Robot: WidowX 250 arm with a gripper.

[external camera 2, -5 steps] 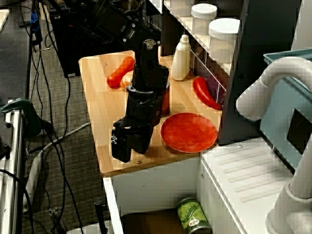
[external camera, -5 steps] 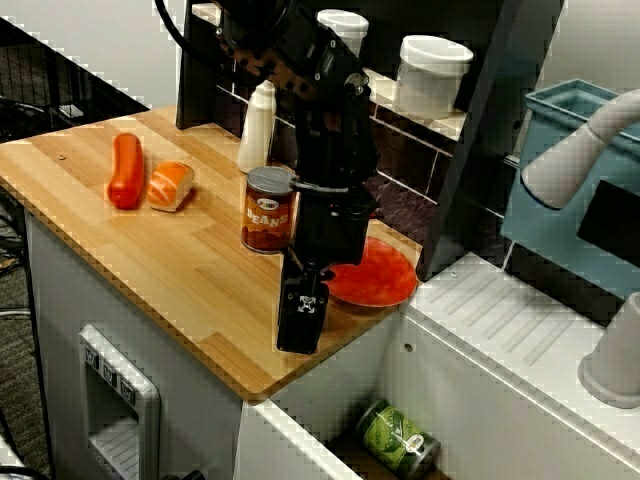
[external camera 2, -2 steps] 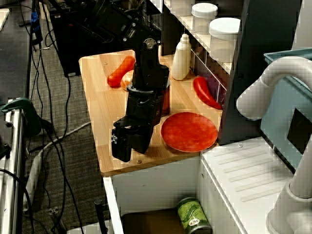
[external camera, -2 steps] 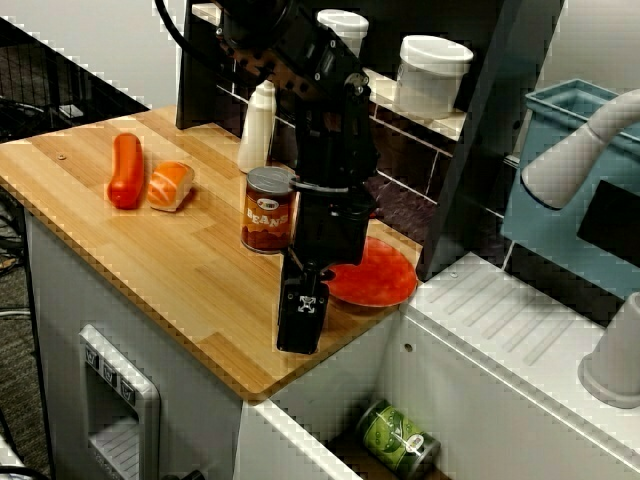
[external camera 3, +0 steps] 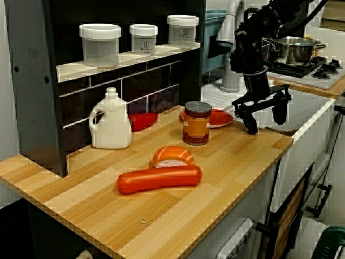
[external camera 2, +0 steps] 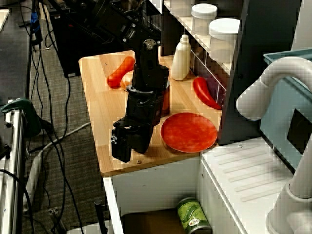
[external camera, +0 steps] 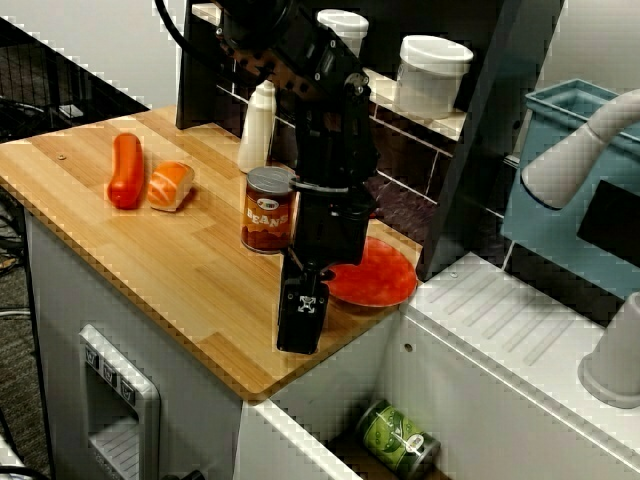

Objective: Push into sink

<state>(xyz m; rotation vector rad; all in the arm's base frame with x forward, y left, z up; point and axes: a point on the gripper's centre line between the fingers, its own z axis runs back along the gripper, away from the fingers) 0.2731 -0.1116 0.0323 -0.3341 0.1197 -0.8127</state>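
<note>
gripper (external camera 3: 262, 114) wide open, empty, low over countertop (external camera: 190, 270) edge | beside can (external camera 3: 197, 123), red plate (external camera 2: 189, 131) | sink (external camera: 330, 450) below, green can (external camera: 397, 437) inside

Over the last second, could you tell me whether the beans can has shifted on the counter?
No. The beans can stands at the same spot beside the red plate, the open claw not touching it.
</note>
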